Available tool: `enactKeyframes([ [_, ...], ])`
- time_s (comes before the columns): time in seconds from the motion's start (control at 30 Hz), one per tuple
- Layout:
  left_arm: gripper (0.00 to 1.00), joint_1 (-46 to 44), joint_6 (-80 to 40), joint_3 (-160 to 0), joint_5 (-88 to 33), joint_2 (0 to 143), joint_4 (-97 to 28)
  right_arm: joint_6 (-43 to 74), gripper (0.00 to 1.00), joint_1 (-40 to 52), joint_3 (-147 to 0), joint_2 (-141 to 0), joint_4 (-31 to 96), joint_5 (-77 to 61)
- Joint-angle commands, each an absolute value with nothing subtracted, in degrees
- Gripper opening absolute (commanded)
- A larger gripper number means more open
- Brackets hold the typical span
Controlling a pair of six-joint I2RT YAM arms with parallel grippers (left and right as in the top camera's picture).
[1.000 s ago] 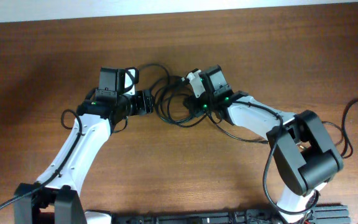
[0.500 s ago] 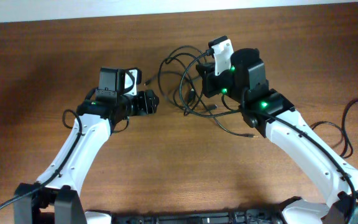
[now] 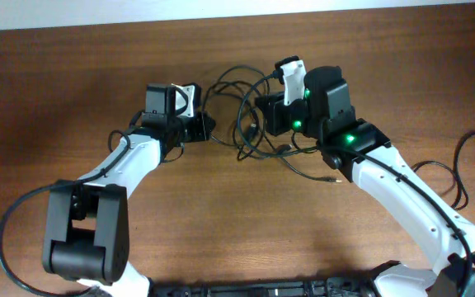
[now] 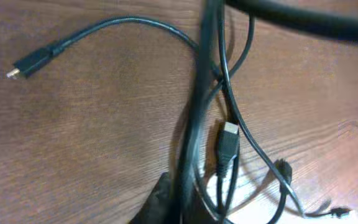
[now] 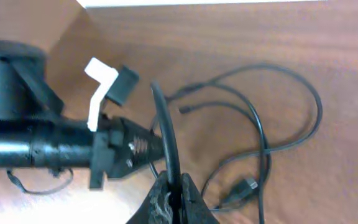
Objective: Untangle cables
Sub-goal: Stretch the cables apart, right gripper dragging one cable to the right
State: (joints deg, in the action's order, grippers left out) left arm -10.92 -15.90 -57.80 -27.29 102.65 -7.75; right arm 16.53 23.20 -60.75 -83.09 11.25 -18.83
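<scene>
Right gripper (image 5: pixel 169 198): fingers pressing together, pinching one black cord (image 5: pixel 165 124) that is arcing up off table (image 3: pixel 72 74). Left gripper (image 3: pixel 207 128): pointing into bundle from opposite side, with cord running past my fingertip (image 4: pixel 159 200) (clamped or parted, cannot tell). Cables (image 3: pixel 252 130) lying between my two arms, loops crossing, plug (image 4: pixel 227 140) sitting inside tangle. Judging progress as early: one free end (image 4: pixel 33 62) lying apart, rest needing separating.
</scene>
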Motion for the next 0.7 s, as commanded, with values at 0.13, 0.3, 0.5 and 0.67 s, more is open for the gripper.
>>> enactKeyframes([
  [0.13, 0.0, 7.86, -12.34, -58.24, -25.52, 93.86, -18.13, 16.8, 0.04, 2.48, -61.43, -77.06, 28.21, 8.91],
  [0.3, 0.0, 20.27, -15.66, -58.24, -25.69, 87.77, -18.96, 17.06, 0.04, -21.39, -61.43, -68.71, 28.99, 0.99],
  [0.5, 0.0, 21.08, -20.12, -58.24, -27.66, 86.43, -19.42, 17.06, 0.04, -28.58, -61.41, -68.73, 28.53, -2.63],
  [0.67, 0.0, 21.15, -20.12, -58.24, -26.57, 86.43, -19.42, 20.25, 0.04, -28.64, -61.41, -68.73, 28.23, 10.5],
])
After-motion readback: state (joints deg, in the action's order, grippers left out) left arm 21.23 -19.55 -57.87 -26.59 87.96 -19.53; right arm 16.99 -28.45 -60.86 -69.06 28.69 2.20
